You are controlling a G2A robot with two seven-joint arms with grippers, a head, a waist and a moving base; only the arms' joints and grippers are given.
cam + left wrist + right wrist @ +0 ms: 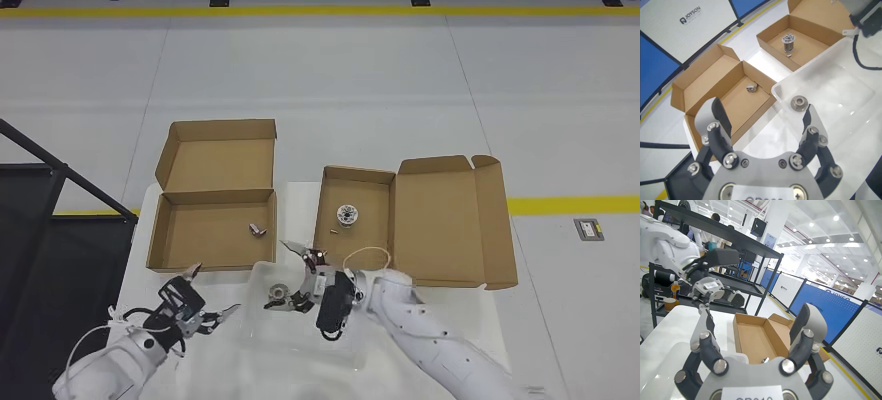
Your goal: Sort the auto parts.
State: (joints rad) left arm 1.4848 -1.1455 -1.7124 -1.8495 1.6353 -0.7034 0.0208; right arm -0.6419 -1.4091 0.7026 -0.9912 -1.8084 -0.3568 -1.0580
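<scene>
L hand (764, 113): fingers spread wide, nothing between them. I see it high above the counter's (761, 61) near-left part, by the bin corner, over the strip btwn bin and L box.

R hand (755, 323): fingers also spread wide, holding nothing. Hangs above the bin, pointing toward L box.

Item list, as I read it from the cams:

1. Flanged bushing (799, 103): metal, round w/ centre hole. Lies on the bin floor near the corner closest to L box, just past one L hand fingertip in the L cam view. They don't touch.
2. Clear bin (778, 89): see-through plastic, on the white counter, at the near side of both boxes.
3. L box (742, 106): cardboard, lid folded open to the far side. Holds 1 pc.
4. Small grey part (751, 88): angular metal, lies in L box close to the wall facing R box.
5. R box (810, 24): cardboard, lid folded open sideways, away from L box. Holds 2 pcs.
6. Ribbed cylinder (788, 42): upright in R box, toothed disc on top.
7. Small pin (789, 55): lies just beside the cylinder's base.

Misc: black rack (725, 232) next to the counter; an orange bottle (675, 291) and a paper cup (669, 304) sit on its lower shelf.
</scene>
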